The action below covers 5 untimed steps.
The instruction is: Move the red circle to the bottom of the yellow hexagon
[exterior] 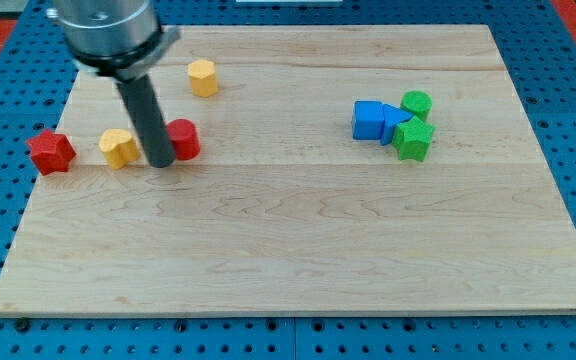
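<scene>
The red circle point(184, 138) lies on the wooden board at the view's left, below and a little left of the yellow hexagon point(202, 77). My tip point(159, 162) rests on the board touching the red circle's left side, between it and a yellow heart-shaped block point(118, 147). The rod partly hides the red circle's left edge.
A red star-shaped block point(50, 151) sits near the board's left edge. At the view's right stand a blue cube point(368, 120), a blue triangular block point(394, 124), a green circle point(416, 103) and a green star-shaped block point(413, 140), close together.
</scene>
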Each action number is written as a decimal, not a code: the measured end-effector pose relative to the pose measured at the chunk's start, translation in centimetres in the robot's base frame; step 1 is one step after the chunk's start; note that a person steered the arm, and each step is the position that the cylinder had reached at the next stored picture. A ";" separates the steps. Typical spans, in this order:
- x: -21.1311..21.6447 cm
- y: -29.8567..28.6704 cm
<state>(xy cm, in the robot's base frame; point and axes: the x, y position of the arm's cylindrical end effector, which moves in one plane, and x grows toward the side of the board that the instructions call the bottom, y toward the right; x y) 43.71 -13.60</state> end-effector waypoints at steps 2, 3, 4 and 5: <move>-3.5 0.3; -5.0 0.3; -4.2 1.3; -2.5 3.3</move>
